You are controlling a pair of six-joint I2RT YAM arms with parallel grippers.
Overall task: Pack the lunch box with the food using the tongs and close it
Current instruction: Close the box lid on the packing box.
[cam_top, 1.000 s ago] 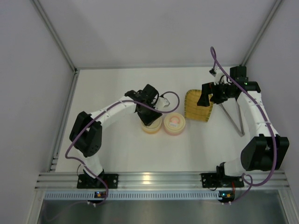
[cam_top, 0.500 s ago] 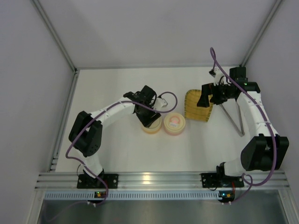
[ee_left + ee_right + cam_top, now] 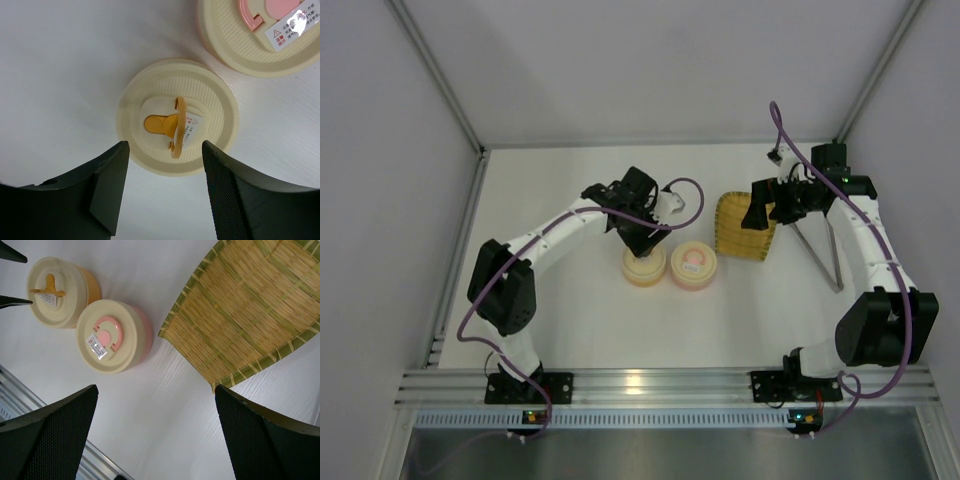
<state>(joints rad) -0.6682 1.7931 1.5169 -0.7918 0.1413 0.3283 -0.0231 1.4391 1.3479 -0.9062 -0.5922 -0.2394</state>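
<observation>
Lidded lunch box: my left gripper (image 3: 162, 148), matte black jaws spread, hovers over the yellow tub (image 3: 60, 290) with its round ribbed cream lid (image 3: 145, 95) on; the pink tub (image 3: 112, 337) stands just beside. My right gripper (image 3: 156, 390) gapes wide near the woven tray (image 3: 250, 315)

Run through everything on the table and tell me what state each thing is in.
Yellow tub: closed.
Pink tub: closed.
Tray: lying flat, nothing on the part that shows.
Tongs: lying on the table, unheld.
Left gripper: open, above the yellow tub.
Right gripper: open, holding nothing.
</observation>
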